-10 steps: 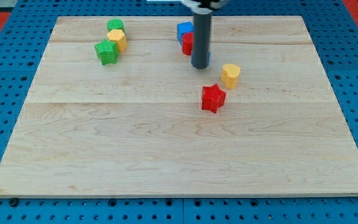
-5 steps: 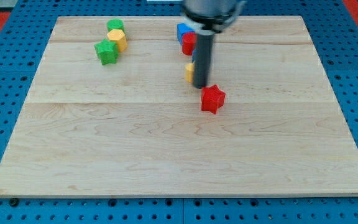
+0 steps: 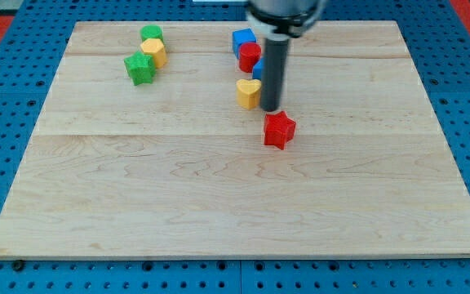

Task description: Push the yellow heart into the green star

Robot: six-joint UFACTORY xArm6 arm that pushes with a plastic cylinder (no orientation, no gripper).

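The yellow heart lies near the board's upper middle. My tip stands right against its right side, just above the red star. The green star sits far off at the upper left, touching a yellow hexagon block, with a green block above that.
A blue block and a red block sit just above the yellow heart, with another blue block partly hidden behind the rod. The wooden board lies on a blue pegboard.
The yellow heart has gone from the rod's right to its left, a short way toward the view's left. My tip moved toward the view's bottom and slightly right, then held close to the heart's right side.
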